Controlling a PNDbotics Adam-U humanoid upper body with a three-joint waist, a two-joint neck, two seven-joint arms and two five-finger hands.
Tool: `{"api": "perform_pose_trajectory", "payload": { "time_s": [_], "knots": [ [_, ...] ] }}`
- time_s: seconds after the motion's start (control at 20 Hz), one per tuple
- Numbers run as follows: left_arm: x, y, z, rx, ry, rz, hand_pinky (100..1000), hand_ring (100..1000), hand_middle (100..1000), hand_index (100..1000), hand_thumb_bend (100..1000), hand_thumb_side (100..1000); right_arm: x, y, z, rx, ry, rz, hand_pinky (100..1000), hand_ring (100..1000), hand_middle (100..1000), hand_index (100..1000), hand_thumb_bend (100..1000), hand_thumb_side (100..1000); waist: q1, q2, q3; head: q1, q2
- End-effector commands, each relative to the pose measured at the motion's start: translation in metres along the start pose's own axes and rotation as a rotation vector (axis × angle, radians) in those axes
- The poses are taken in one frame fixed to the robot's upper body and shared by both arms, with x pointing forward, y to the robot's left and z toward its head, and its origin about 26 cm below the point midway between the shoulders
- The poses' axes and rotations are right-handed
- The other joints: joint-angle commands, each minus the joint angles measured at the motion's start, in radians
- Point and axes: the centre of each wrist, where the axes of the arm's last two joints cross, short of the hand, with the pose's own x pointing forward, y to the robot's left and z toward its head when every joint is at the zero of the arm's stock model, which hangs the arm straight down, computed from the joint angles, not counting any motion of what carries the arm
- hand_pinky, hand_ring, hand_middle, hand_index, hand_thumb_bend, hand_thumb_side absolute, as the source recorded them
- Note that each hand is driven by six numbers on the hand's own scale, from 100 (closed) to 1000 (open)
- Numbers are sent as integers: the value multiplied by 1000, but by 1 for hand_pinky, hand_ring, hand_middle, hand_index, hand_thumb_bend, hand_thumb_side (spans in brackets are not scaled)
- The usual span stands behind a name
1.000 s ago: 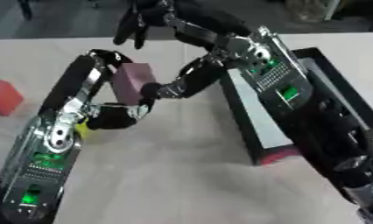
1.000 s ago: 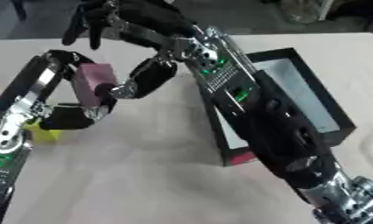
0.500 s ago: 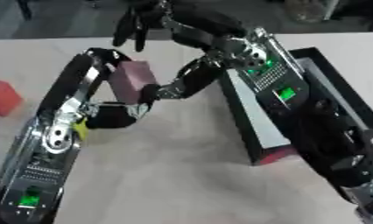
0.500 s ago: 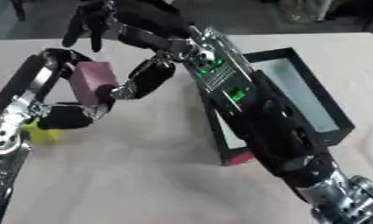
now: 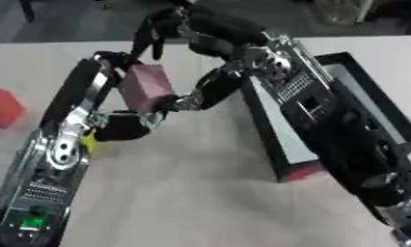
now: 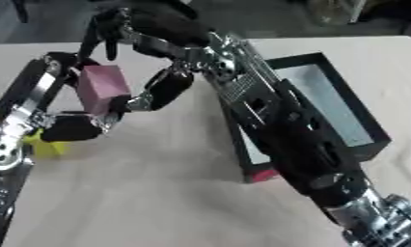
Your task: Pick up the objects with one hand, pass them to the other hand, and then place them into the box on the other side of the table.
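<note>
Beige tabletop (image 5: pixel 200 193) fills most of both views, with a dark floor beyond its far edge. Centre-left, above the table, a pink block (image 5: pixel 147 88) is held between the two robot hands. Left hand (image 5: pixel 129 126): black, its fingers reaching in from the left and gripping the pink block between its upper left side and its lower end. Right hand (image 6: pixel 162 89): reaches in from the right of the pink block, its dark fingers (image 6: pixel 133 102) lying against the block's right face and lower corner; whether they are closed on the block or only touching it cannot be told. A further dark part of the right arm, with slender black prongs (image 6: pixel 102 36), hangs just above the pink block's top edge. Left forearm (image 5: pixel 53 159): black and silver, with a green-lit panel near its lower end, rising from below the pink block. Right forearm (image 6: pixel 276 130): runs from the lower right corner up toward the pink block and crosses over the left wall of the box. Black-walled box (image 6: pixel 344 103) with a pale floor: on the table, well to the right of the pink block, a red patch showing at its near corner. Yellow object (image 6: pixel 47 147): on the table, below and left of the pink block, partly hidden by the left hand. Red block (image 5: pixel 5 107): on the table, well to the left of the pink block, at the picture's edge.
</note>
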Motion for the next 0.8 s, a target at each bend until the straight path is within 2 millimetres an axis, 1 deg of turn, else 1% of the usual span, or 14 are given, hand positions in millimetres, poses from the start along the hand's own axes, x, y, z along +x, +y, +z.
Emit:
{"api": "perform_pose_trajectory", "payload": {
  "time_s": [0.05,0.2,0.35,0.8],
  "knots": [
    [5,7,0,28,-22,11,697,449,377,534,204,100,-1,-7,-1,-15,5,30,750,645,703,752,452,100,7,-21,0,-4,-7],
    [5,7,0,28,-24,17,697,448,376,535,201,100,-2,-6,-1,-15,9,29,753,653,703,753,452,100,7,-21,-1,-5,-7],
    [6,6,0,26,-28,25,698,447,377,538,203,100,-4,-5,-1,-15,17,25,761,684,709,755,456,100,7,-22,-2,-6,-7],
    [6,5,0,15,-43,45,700,452,385,550,211,100,-9,-2,0,-21,49,1,760,697,724,766,455,100,8,-20,-5,-8,-10]
  ]
}}
